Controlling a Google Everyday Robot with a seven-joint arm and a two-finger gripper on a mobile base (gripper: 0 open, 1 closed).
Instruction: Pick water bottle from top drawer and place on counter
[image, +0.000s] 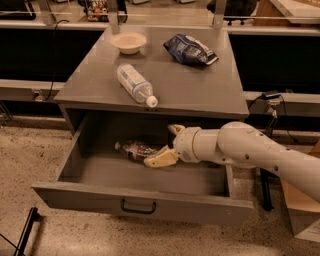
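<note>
The top drawer (142, 202) is pulled open. The water bottle (134, 149) lies on its side inside, slim and clear with a dark label, left of centre. My gripper (167, 145) is down in the drawer at the bottle's right end. It is open, with one cream finger (160, 159) in front of the bottle and the other finger (175, 129) behind it. The bottle's right end is hidden by the front finger. The counter (190, 85) is the grey cabinet top above the drawer.
On the counter lie a fatter bottle with a white-and-blue label (135, 84), a cream bowl (129, 42) at the back left and a dark blue snack bag (191, 49) at the back right. A cardboard box (302, 200) stands on the floor at right.
</note>
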